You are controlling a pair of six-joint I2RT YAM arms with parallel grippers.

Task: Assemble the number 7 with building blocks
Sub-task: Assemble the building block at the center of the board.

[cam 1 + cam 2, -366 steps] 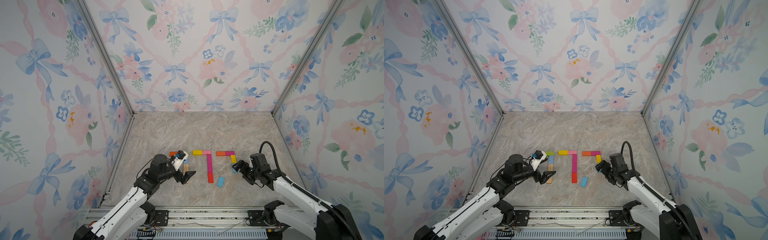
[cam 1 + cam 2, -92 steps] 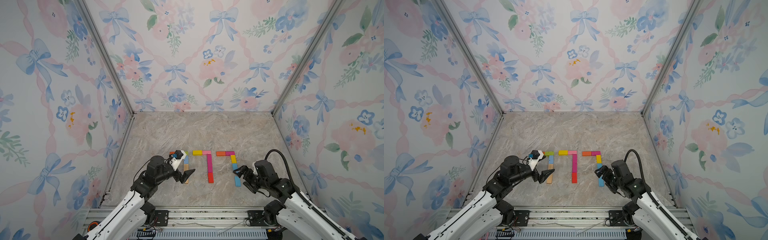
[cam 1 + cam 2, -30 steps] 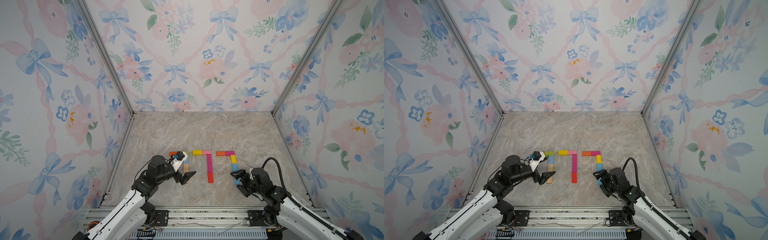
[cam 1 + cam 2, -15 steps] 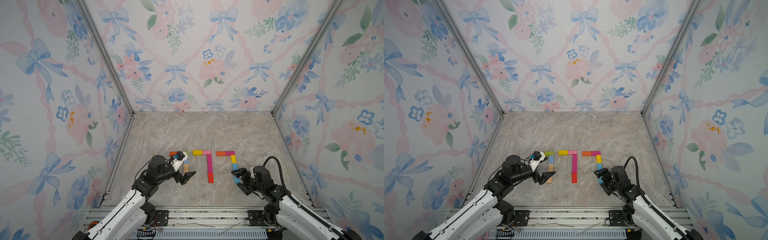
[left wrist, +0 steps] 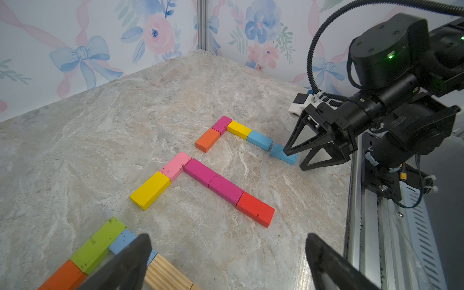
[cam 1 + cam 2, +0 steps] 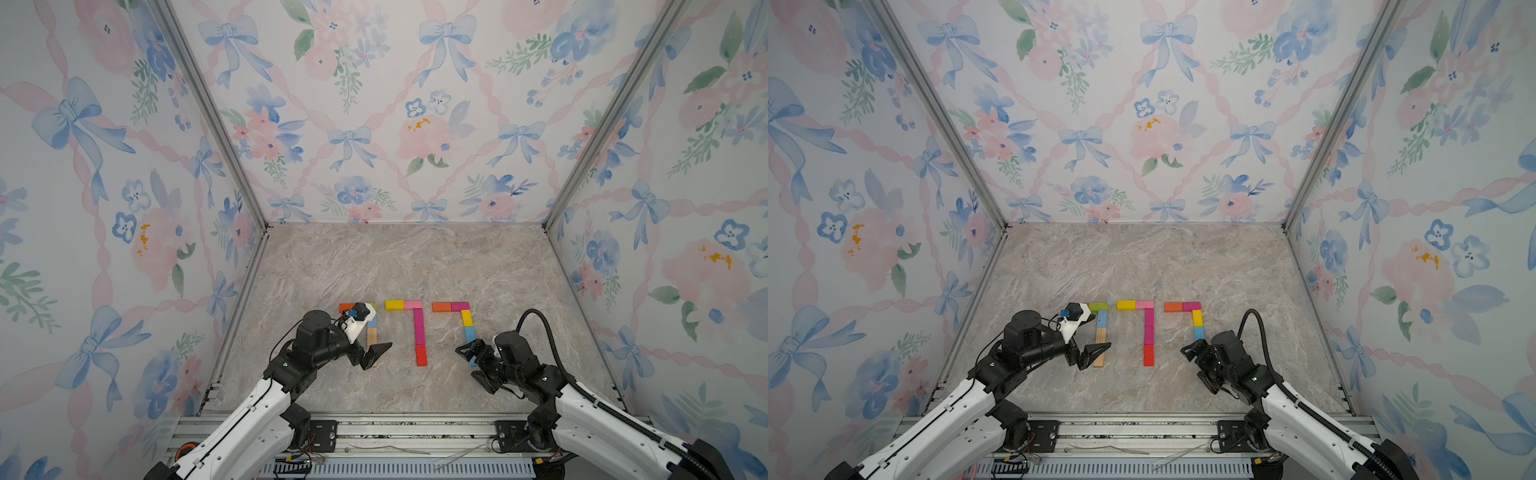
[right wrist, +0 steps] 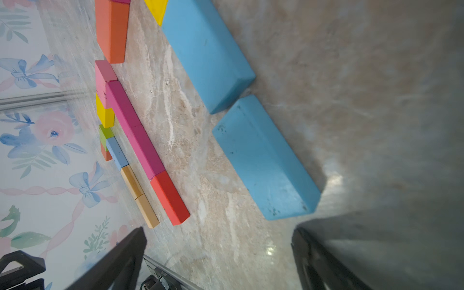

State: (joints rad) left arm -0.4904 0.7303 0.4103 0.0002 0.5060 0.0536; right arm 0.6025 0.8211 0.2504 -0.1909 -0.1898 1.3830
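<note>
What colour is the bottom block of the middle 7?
Red: the flat red block, clearest in left wrist view.

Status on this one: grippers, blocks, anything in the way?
Left gripper open, empty, by the wooden blocks. Right gripper open, empty, at the end blue block, slightly off its column. Blocks form three sevens, flat. Nothing in the way.

Saw building blocks (image 6: 419, 328) flat on marble floor (image 6: 374, 266), in three 7 shapes, side by side. Found left gripper (image 6: 377, 355) wide open at bottom end of plain wood block (image 6: 371, 334). Found right gripper (image 6: 465, 361) wide open too, near blue block (image 6: 469, 333) of right 7.
</note>
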